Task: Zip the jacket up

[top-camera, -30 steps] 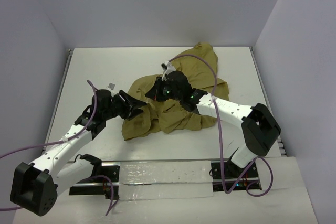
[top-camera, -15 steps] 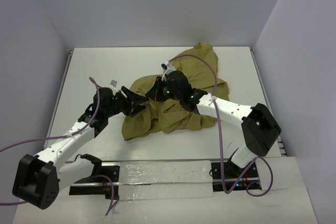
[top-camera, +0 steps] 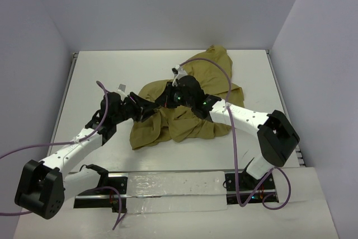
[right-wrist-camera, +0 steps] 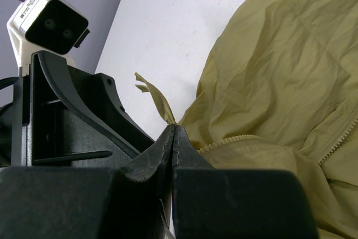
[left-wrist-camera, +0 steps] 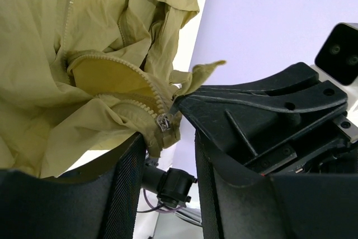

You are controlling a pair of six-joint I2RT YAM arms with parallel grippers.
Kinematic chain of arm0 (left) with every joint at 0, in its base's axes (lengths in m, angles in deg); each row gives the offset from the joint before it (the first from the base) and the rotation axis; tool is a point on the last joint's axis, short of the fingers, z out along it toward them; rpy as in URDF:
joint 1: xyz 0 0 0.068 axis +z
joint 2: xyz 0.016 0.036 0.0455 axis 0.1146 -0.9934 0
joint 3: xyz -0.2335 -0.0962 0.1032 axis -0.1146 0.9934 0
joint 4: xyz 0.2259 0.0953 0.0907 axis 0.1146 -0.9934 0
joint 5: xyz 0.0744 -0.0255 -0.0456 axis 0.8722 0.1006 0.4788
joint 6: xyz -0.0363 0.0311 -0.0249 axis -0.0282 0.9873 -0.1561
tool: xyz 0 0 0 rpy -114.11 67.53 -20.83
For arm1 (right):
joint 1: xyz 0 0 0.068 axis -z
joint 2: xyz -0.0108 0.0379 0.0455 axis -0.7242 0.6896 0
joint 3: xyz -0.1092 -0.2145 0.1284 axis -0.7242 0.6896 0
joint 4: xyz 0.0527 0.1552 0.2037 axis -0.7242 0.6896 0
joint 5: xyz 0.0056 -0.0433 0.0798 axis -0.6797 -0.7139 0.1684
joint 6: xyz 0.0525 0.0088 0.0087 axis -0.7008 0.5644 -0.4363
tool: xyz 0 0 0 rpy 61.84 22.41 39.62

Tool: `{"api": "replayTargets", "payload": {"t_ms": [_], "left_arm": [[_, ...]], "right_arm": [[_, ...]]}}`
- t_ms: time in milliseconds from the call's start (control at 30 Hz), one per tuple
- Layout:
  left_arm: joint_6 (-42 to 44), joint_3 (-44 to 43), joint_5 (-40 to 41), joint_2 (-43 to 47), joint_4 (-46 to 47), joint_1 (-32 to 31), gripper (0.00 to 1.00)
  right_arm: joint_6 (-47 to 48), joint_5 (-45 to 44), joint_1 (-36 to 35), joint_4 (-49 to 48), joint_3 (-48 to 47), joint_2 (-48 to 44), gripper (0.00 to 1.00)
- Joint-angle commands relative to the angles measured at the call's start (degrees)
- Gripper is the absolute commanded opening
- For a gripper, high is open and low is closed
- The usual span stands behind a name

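Observation:
The olive-tan jacket [top-camera: 187, 126] lies crumpled mid-table, one part spread toward the back right. My right gripper [top-camera: 166, 98] is shut on a thin edge of the jacket [right-wrist-camera: 279, 65], pinched at its tips [right-wrist-camera: 174, 130] and lifted. My left gripper [top-camera: 148, 107] is right beside it, and its jaws [left-wrist-camera: 168, 138] stand open. The bottom end of the zipper, with its metal slider [left-wrist-camera: 163, 122], hangs at the tip of the left finger [left-wrist-camera: 126, 183]. Zipper teeth [left-wrist-camera: 128, 65] curl back over the jacket [left-wrist-camera: 61, 32].
The white table [top-camera: 95, 71] has raised rails along its left and right edges and walls close behind. Purple cables [top-camera: 224, 71] loop over the jacket from the right arm. The left arm's cable [top-camera: 33, 152] trails off to the left.
My left arm has reached to the right, up to the jacket edge held by the right gripper, and its jaws have narrowed a little. The right arm has stayed still.

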Motion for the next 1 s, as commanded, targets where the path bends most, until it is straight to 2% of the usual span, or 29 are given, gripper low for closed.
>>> {"api": "replayTargets", "payload": {"t_ms": [0,300,500,967], "left_arm": [[-1.1,0.8,-1.7,-1.0,5.9,0.2,0.45],[-1.4,0.7,-2.7,-2.9,8.0,0.3,0.43],[-2.3,1.5,-2.7,-2.8,9.4,0.2,0.33],[-3.4,2.3,-2.5,-1.9,10.8,0.2,0.19]], "right_arm": [[0.6,-0.1,-0.5,-2.4,-1.5,-0.4,0.0],[0.6,-0.1,-0.5,-2.3,-1.7,-0.1,0.0],[0.6,-0.1,-0.6,-2.2,-1.7,0.0,0.0],[0.7,-0.2,-0.9,-1.7,-2.0,0.4,0.0]]}}
